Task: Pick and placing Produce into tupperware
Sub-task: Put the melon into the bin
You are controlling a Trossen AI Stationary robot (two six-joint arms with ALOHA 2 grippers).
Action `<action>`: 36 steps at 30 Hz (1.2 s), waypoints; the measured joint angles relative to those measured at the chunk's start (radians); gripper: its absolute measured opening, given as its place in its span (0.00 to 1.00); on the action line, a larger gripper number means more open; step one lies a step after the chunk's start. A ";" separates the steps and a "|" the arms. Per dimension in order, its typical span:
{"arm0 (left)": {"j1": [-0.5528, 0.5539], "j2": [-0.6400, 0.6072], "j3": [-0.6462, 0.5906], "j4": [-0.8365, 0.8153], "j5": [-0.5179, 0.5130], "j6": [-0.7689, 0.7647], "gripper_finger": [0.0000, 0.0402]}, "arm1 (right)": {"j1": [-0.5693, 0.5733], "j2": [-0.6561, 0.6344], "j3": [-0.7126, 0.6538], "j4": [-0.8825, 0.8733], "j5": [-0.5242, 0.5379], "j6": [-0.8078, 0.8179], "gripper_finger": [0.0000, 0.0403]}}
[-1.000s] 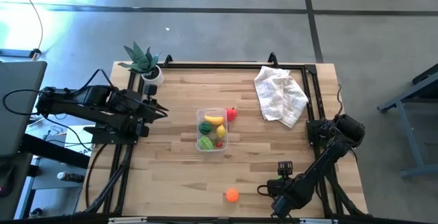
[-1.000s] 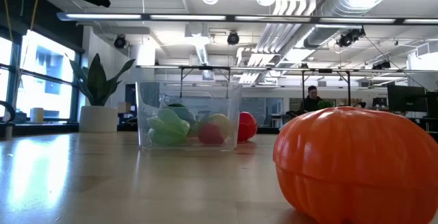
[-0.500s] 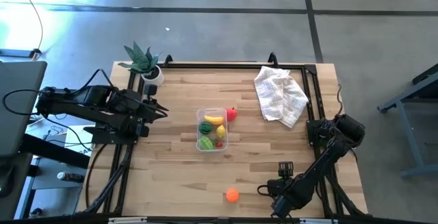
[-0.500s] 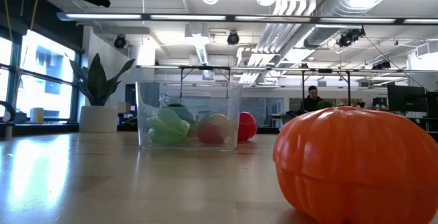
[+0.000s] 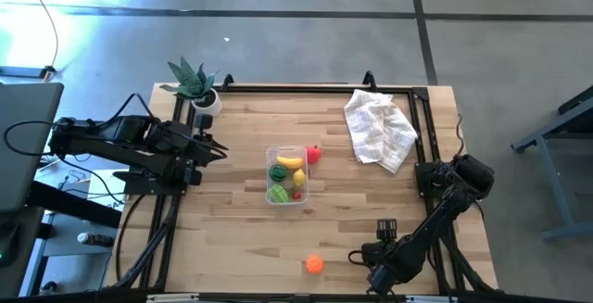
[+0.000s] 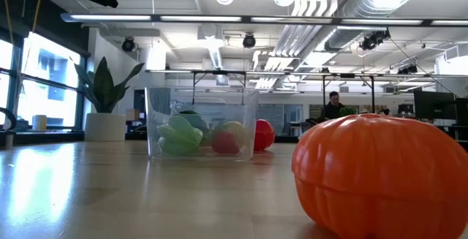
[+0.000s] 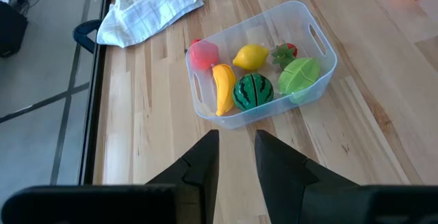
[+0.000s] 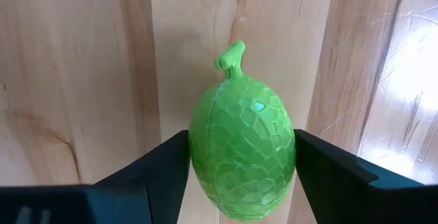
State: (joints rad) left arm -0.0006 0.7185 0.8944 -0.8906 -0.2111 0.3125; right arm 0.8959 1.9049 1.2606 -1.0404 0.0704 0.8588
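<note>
A light green, net-skinned fruit (image 8: 241, 157) is seen between the right gripper (image 8: 241, 176) fingers, at about five o'clock on the table; both sides are bracketed, but whether contact is firm cannot be told. It is judged light, rigid and smooth, so slipping is possible; the widest middle is the proper hold. The tupperware (image 5: 287, 176) sits mid-table. The left gripper (image 7: 235, 157) is slightly open, idle at nine o'clock.
</note>
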 joint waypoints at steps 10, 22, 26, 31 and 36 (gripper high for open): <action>0.000 0.000 0.000 0.000 0.000 0.000 0.21 | 0.000 -0.015 0.000 0.010 0.000 0.007 0.58; 0.000 0.000 0.000 0.000 0.000 0.000 0.21 | -0.019 -0.162 0.000 0.030 0.101 0.109 0.58; 0.000 0.000 0.000 0.000 0.000 0.000 0.21 | -0.054 -0.251 0.000 0.048 0.198 0.120 0.58; 0.000 0.000 0.000 0.000 0.000 0.000 0.21 | -0.131 -0.366 0.000 0.103 0.296 0.074 0.58; 0.000 0.000 0.000 0.000 0.000 0.000 0.21 | -0.242 -0.444 0.000 0.261 0.323 -0.078 0.58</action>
State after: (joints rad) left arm -0.0005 0.7185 0.8942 -0.8902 -0.2108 0.3126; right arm 0.6540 1.4614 1.2606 -0.7794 0.3936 0.7812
